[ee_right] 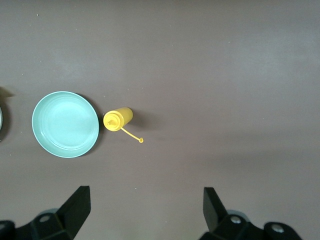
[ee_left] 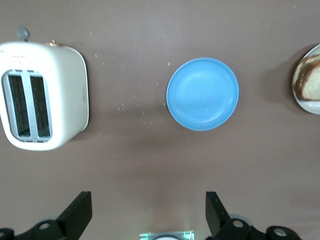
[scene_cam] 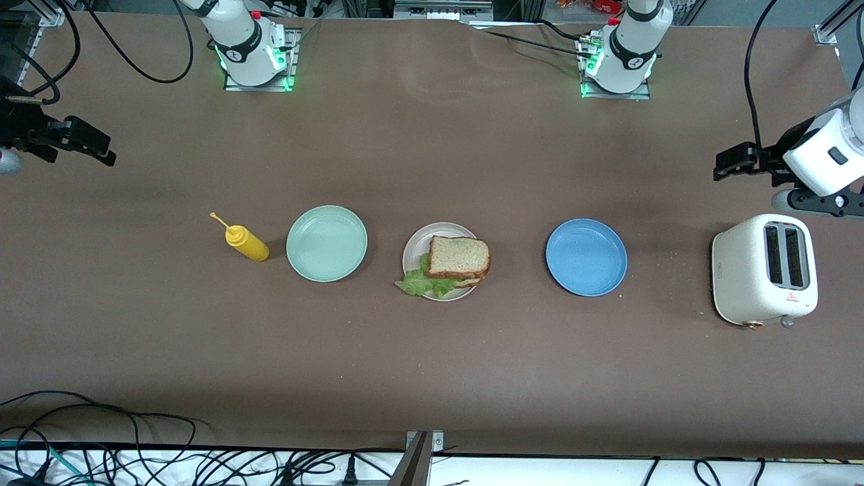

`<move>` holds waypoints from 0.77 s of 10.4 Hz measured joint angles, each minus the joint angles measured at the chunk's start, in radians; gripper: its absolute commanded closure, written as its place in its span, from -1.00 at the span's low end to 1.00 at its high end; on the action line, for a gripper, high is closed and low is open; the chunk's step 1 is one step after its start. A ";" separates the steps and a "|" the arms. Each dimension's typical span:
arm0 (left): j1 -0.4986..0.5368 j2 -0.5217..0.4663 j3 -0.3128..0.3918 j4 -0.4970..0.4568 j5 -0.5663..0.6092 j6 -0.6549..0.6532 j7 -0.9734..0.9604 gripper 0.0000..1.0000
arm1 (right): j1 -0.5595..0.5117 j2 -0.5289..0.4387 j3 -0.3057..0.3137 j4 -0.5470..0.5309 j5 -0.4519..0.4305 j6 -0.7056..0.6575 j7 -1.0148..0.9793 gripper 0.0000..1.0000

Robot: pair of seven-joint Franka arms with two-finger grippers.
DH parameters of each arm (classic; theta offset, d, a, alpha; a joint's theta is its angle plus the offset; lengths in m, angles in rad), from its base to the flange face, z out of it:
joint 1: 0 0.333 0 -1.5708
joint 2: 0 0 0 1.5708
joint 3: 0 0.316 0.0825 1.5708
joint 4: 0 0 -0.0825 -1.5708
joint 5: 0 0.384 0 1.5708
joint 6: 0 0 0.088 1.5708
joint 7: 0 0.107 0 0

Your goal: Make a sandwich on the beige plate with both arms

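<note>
1. Table (scene_cam: 432, 378): brown surface carrying a row of items that runs from the right arm's end to the left arm's end.
2. Beige plate (scene_cam: 413, 251): round, in the middle of the row, between the mint green plate and the blue plate; its edge also shows in the left wrist view.
3. Sandwich (scene_cam: 457, 258): on the beige plate. Top bread slice square, brown and speckled with a darker crust; a second slice peeks out beneath it on the side nearer the front camera.
4. Lettuce leaf (scene_cam: 425, 283): ruffled green, between the slices, spilling over the plate rim on the side nearer the front camera.
5. Mint green plate (scene_cam: 327, 243): round, bare, beside the beige plate toward the right arm's end.
6. Yellow squeeze bottle (scene_cam: 247, 244): just beside the mint green plate, toward the right arm's end; thin nozzle tip.
7. Blue plate (scene_cam: 586, 256): round, bare, beside the beige plate toward the left arm's end.
8. Toaster (scene_cam: 764, 268): cream white, two slots, at the left arm's end of the row.
9. Left gripper (ee_left: 148, 212): up over the table near the toaster and blue plate; fingers (ee_left: 77, 212) spread wide, holding nothing. Arm moving.
10. Right gripper (ee_right: 145, 210): up over the table near the squeeze bottle's end; fingers (ee_right: 75, 207) spread wide, holding nothing.
</note>
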 measured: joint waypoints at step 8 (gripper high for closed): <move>0.002 -0.074 -0.015 -0.063 0.000 0.032 0.000 -1.00 | 0.003 -0.002 0.001 0.000 0.000 0.006 0.000 -1.00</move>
